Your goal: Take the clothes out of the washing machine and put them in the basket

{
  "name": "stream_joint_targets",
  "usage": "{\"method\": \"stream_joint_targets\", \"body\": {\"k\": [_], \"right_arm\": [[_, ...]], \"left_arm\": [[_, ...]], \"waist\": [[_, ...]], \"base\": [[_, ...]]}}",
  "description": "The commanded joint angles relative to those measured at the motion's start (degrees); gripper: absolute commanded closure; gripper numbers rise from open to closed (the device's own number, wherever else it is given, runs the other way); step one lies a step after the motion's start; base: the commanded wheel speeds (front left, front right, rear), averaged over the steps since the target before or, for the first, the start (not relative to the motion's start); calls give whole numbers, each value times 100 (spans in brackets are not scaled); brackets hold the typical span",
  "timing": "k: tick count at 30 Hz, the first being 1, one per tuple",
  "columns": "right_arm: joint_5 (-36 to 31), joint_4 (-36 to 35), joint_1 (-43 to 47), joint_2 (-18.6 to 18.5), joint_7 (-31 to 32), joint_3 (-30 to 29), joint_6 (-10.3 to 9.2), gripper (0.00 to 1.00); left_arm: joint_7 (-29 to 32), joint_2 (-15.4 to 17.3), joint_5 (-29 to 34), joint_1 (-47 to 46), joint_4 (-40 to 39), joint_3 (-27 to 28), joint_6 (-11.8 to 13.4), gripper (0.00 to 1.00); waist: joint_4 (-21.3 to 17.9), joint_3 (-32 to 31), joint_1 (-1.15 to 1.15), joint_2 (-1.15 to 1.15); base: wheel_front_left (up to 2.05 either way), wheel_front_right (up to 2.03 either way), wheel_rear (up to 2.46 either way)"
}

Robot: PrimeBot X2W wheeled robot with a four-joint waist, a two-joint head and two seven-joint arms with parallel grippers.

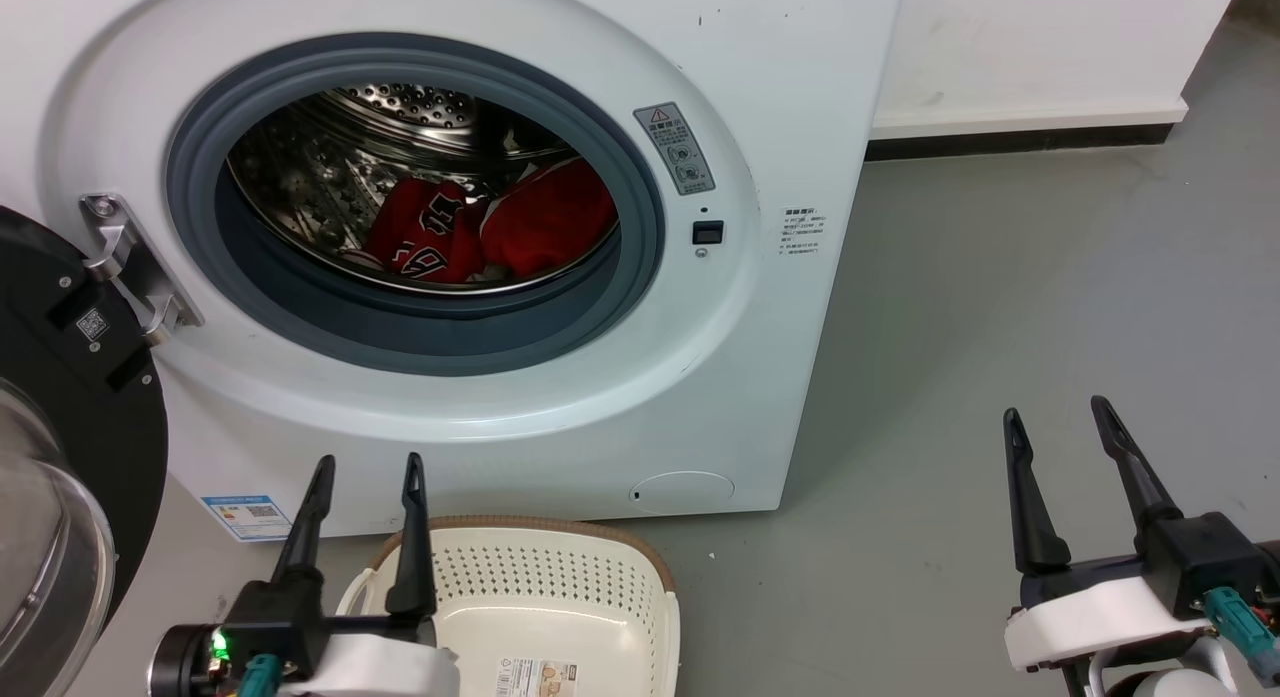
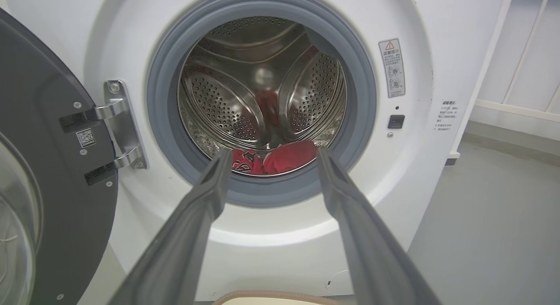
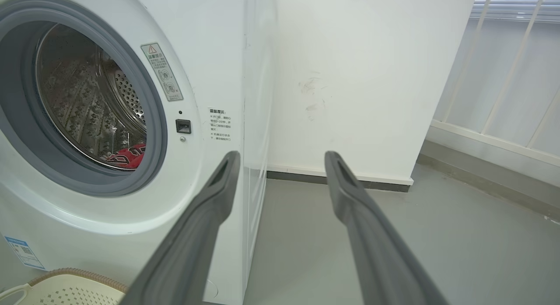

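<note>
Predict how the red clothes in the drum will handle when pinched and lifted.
Likely floppy: the red clothes lie crumpled in soft folds in the drum, so they should drape from a pinch. Probably light: thin fabric. The two pieces touch, so lifting one may drag the other.

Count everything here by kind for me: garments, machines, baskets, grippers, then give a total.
red garments: 2
washing machine: 1
basket: 1
grippers, the left gripper and the right gripper: 2
Total: 6
</note>
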Motion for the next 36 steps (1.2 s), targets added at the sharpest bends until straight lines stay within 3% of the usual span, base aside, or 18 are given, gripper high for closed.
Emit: {"method": "stream_joint_targets", "body": {"k": [1,8,13,36], "right_arm": [[-13,18,83,-13,-43,-3,-4,0],[69,127,100,-11,-115,-8,-4,0],[137,224,112,-10,-112,-11,-4,0],[296,357,-4,-10,-112,-109,-4,0]], "left_arm": [[-47,-51,-5,77,0,117,-107,0],[-118,-308,185,122,173,598,-678,0],[-119,-368,386,126,262,667,-910,0],[-119,-438,565,-9,306,723,-1013,0]], "waist": [[-3,-6,0,0],[-21,-37,0,0],[-25,-53,0,0],[21,44,0,0]], "base": [[0,0,0],[0,0,0],[0,0,0],[0,0,0]]}}
